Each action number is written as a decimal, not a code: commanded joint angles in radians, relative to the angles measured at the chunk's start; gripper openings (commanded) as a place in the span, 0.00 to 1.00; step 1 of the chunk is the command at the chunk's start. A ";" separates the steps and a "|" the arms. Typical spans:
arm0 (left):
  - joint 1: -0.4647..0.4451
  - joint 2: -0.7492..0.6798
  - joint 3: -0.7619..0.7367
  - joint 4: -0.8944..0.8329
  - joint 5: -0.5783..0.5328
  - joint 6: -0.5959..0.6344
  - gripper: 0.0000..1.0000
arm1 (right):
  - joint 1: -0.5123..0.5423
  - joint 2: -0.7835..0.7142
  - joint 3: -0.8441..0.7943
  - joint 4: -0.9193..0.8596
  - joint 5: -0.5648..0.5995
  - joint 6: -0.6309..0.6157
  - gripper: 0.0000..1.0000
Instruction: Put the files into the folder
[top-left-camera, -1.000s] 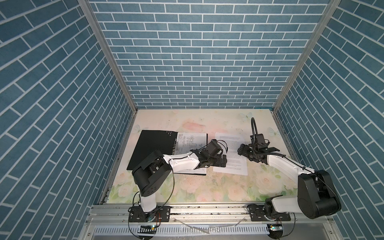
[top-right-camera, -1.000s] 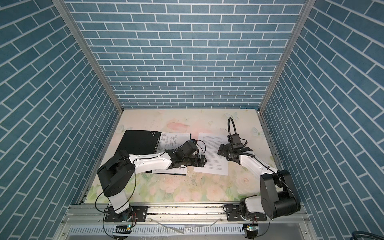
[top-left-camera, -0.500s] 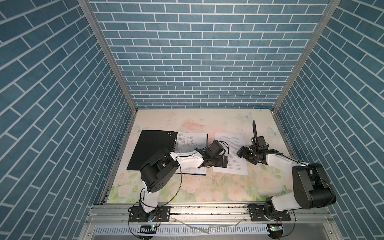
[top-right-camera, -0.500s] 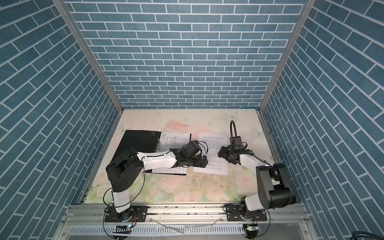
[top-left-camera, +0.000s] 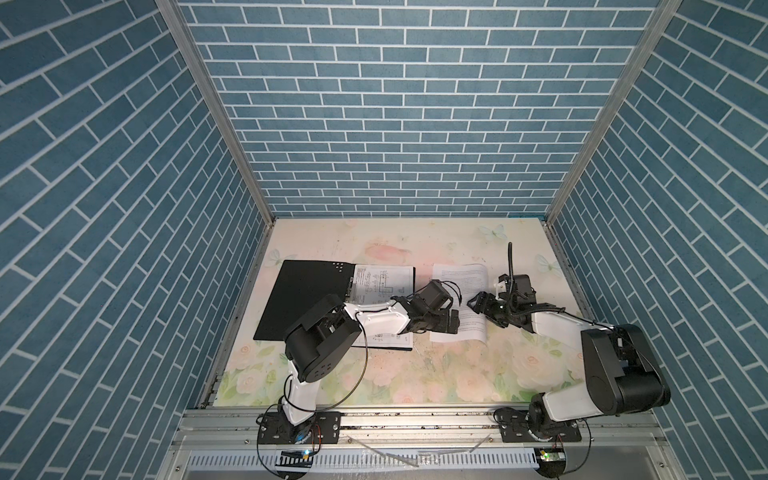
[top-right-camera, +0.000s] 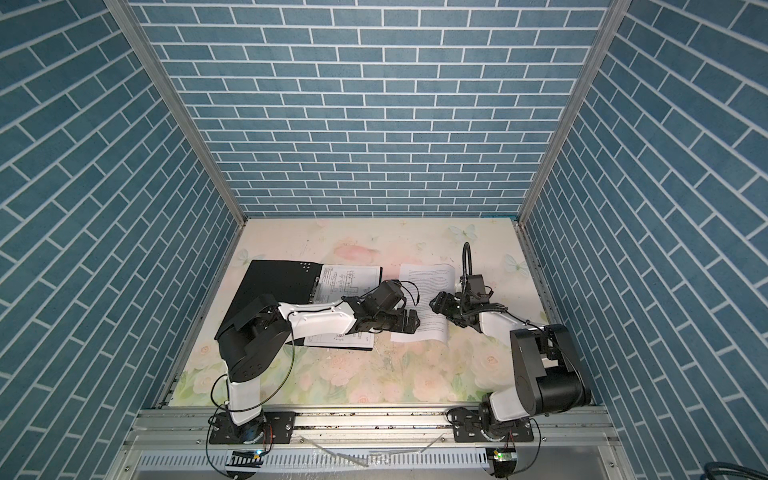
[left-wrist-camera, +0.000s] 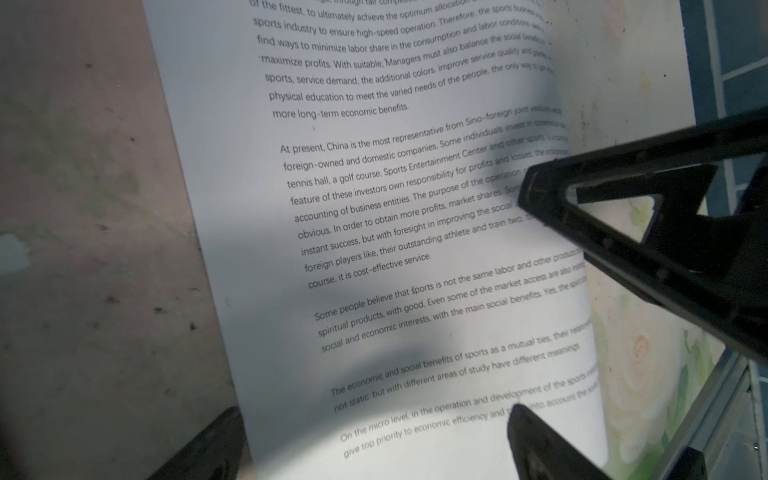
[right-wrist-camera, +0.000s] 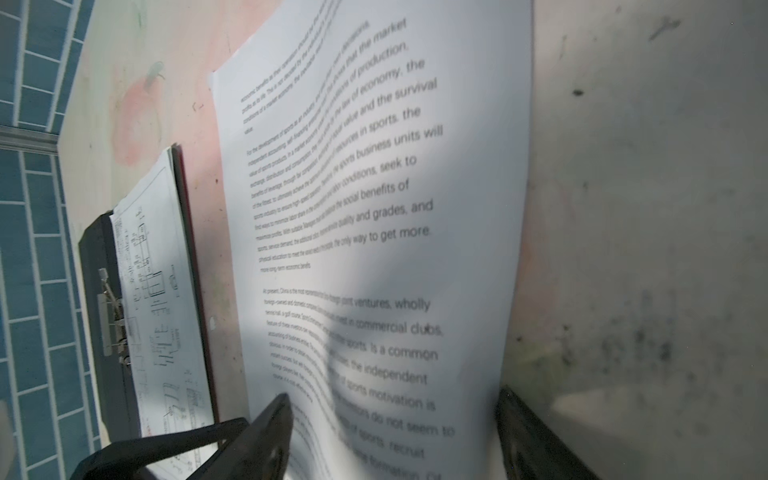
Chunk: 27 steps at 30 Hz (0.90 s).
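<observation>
1. Worktop (top-left-camera: 374, 374): floral surface carrying everything.
2. Folder (top-left-camera: 307, 299): lying open at the left, black inside up, with a drawing sheet (top-left-camera: 384, 280) resting on its right half.
3. Text sheet (top-left-camera: 459, 278): lying just beside the folder, not yet in it. I am judging it light, limp and slippery, best pinched where an edge is rising.
4. Right claw (right-wrist-camera: 397, 436): spread wide, straddling the sheet's right edge and grasping nothing. Only the right wrist view is showing the paper buckling between my fingers, and the spine clip (right-wrist-camera: 112, 316).
5. Left claw (left-wrist-camera: 370, 444): released, hovering low over the sheet. Both top views are showing the paper bowed, its right edge curling up.
</observation>
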 joint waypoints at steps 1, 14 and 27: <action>0.005 0.036 -0.044 0.038 0.055 -0.031 1.00 | 0.002 0.005 -0.067 -0.030 -0.083 0.096 0.77; 0.045 0.029 -0.059 0.137 0.102 -0.024 1.00 | 0.002 -0.033 -0.172 0.102 -0.112 0.194 0.57; 0.001 -0.184 -0.193 0.112 0.046 -0.144 1.00 | 0.009 -0.075 -0.195 0.162 -0.039 0.275 0.54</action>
